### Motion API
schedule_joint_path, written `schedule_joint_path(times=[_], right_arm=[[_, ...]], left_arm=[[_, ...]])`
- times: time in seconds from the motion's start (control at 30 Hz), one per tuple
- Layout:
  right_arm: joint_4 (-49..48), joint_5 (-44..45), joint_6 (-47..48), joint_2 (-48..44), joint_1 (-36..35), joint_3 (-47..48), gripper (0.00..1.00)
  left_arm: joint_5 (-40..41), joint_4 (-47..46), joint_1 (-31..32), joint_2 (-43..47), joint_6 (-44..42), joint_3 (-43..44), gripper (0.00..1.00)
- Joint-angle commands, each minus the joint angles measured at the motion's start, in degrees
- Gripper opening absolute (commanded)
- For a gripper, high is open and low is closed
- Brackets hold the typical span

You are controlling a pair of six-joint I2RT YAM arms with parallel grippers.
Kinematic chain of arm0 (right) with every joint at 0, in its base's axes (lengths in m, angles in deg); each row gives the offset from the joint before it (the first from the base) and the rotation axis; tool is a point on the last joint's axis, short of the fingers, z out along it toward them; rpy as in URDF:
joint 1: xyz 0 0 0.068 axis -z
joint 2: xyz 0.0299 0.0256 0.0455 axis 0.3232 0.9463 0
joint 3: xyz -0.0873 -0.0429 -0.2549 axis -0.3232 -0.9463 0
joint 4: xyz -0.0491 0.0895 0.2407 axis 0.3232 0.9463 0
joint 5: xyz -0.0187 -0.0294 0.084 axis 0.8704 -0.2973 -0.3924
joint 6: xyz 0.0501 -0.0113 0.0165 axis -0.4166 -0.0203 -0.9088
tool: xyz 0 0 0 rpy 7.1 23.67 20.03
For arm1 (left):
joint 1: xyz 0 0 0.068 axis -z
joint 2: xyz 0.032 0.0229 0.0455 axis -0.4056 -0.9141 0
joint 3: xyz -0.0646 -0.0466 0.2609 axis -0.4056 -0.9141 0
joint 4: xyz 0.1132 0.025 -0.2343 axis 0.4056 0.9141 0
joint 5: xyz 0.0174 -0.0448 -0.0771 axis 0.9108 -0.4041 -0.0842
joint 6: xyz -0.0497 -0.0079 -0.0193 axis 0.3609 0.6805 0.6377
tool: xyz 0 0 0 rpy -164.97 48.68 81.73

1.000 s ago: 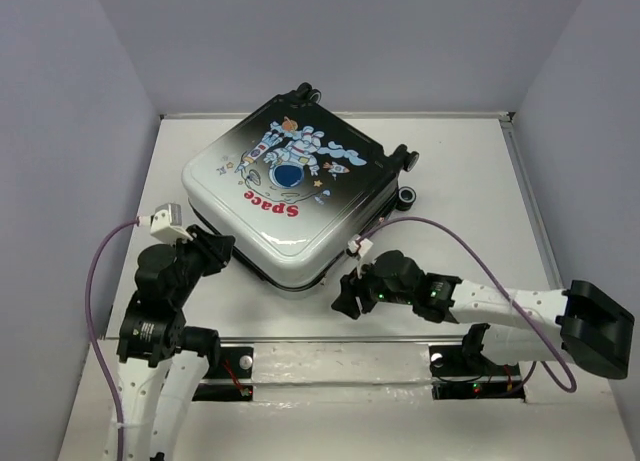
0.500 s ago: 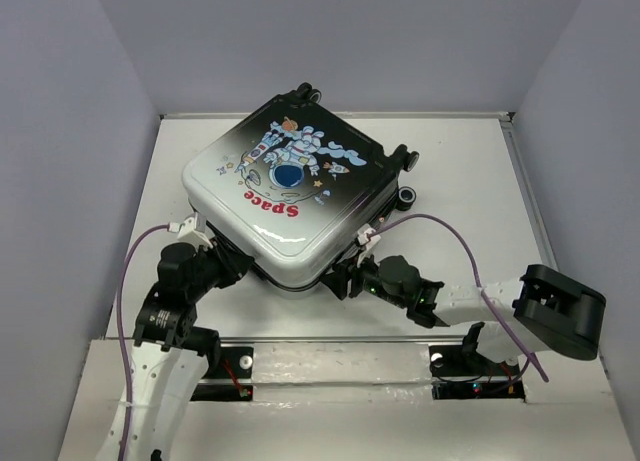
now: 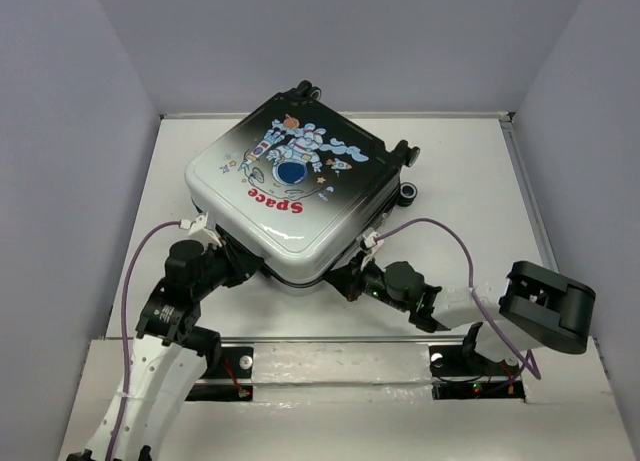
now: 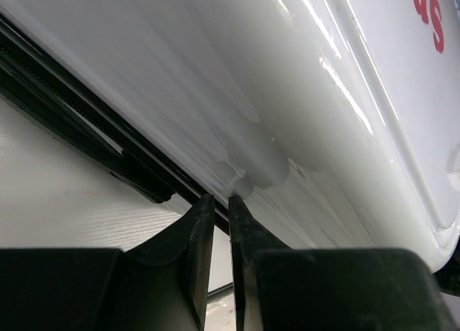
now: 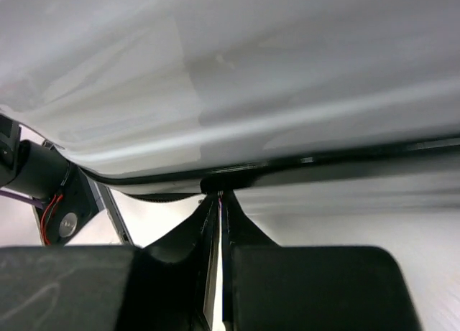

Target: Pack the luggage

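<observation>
While low against the luggage seam, left and right jaws clenched, table beneath.

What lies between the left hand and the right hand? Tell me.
In the top external view, the near white corner of the black-to-white hard-shell suitcase lies between the left hand and the right hand, both hands at its seam.

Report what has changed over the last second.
Both arms swung in to the black-and-white hard-shell astronaut suitcase. The left claw moved right, and the right claw moved forward and left. Both now sit with fingers closed at the dark seam along its near edges, and no grip is visible. The suitcase barely shifted and stays print-up on the white table.
</observation>
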Motion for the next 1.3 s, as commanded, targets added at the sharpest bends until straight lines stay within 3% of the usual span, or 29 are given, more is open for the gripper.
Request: schedule_joint_path(times=[0.0,0.23,0.37,0.53,0.67,0.8,0.83,0.9,1.0,1.03,1.07,1.13,1.17,1.2,1.27], right_arm=[[-7.6,1.5,-1.9,-7.5,-0.7,-2.9,0.07],[31.3,7.0,-2.6,-23.9,-8.8,-0.4,0.07],[36.5,11.0,-7.6,-25.2,-15.0,0.0,0.07],[35.6,20.4,-9.2,-14.5,-21.6,7.8,0.07],[30.5,27.0,-11.8,-11.4,-22.1,8.3,0.07],[31.5,33.2,-16.3,-11.3,-21.6,7.8,0.07],[32.3,33.6,-17.2,-11.4,-21.6,7.7,0.07],[35.1,34.4,-19.5,-11.6,-21.6,8.2,0.07],[36.4,33.5,-18.6,-11.4,-21.1,8.9,0.07],[36.6,31.9,-17.0,-11.3,-21.1,9.6,0.07],[37.7,30.9,-15.8,-11.2,-21.1,10.2,0.13],[43.5,29.3,-14.4,-10.9,-21.1,14.6,0.4],[53.1,28.0,-14.3,-10.9,-21.1,17.0,0.8],[59.2,27.9,-14.7,-10.8,-21.1,19.7,0.94],[69.4,29.2,-17.0,-11.6,-21.1,25.9,1.0]], left_arm=[[-2.1,-7.1,5.1,-2.0,4.5,-2.2,0.25],[9.5,-28.4,23.6,-15.7,12.9,-0.1,0.25],[13.5,-38.2,29.4,-25.3,13.9,4.8,0.25],[16.1,-42.3,35.7,-40.4,11.6,14.9,0.25],[16.5,-43.3,35.8,-42.2,10.4,19.3,0.25],[20.8,-35.8,35.8,-36.7,5.8,22.8,0.43],[22.9,-33.5,35.6,-34.8,4.3,23.5,0.56],[27.9,-26.3,32.4,-29.0,0.5,27.1,0.72],[27.4,-16.7,25.4,-26.5,-4.2,34.9,0.77],[28.8,-13.7,20.5,-26.3,-5.4,36.2,0.78],[29.8,-13.0,18.1,-26.1,-6.4,37.3,0.79],[31.7,-12.7,9.9,-26.3,-8.6,37.0,0.82],[29.5,-13.9,6.6,-27.8,-8.9,36.0,0.82],[27.3,-14.5,3.0,-27.8,-8.9,36.0,0.82],[17.8,-17.5,-7.1,-32.0,-7.5,34.3,0.82]])
